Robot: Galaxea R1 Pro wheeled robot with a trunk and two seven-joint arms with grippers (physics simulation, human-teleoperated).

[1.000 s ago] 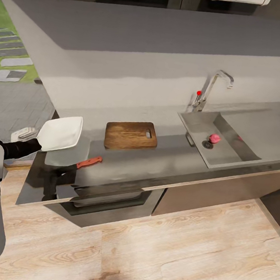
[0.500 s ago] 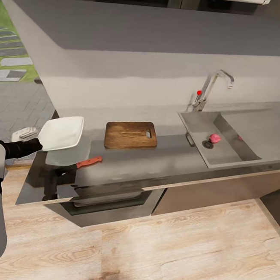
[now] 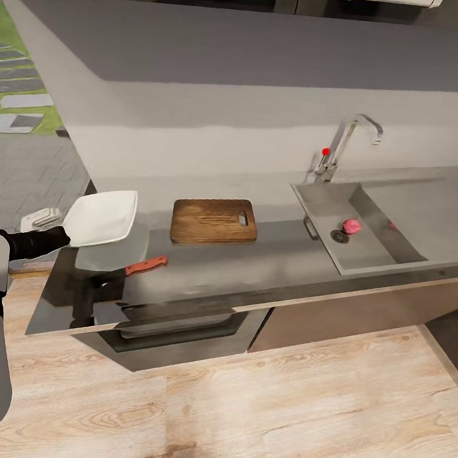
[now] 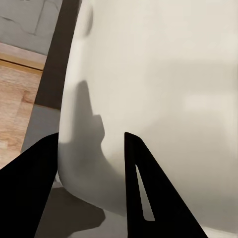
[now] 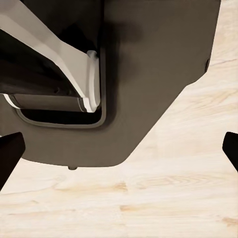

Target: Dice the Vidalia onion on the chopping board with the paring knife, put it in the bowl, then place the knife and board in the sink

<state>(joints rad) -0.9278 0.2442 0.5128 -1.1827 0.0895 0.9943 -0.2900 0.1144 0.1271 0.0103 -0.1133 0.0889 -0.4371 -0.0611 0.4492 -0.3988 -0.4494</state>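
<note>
Wide bare floor (image 3: 273,410) fills the lower frame, up to the counter (image 3: 268,261) edge. At left the left gripper (image 4: 91,163) pinches the bowl's (image 3: 102,217) rim, fingers (image 4: 144,188) either side, holding it over the counter's left end. The right gripper (image 5: 119,148) gapes wide above floor (holding nothing). Knife (image 3: 146,265) lies near the front edge, board (image 3: 214,221) behind. The onion (image 3: 351,226) sits in the sink (image 3: 367,254), right.

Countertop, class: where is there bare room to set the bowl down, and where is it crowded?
Bare countertop lies between the chopping board and the sink, and along the front edge right of the paring knife. The left end is crowded: the left gripper holds the bowl beside the knife.
</note>
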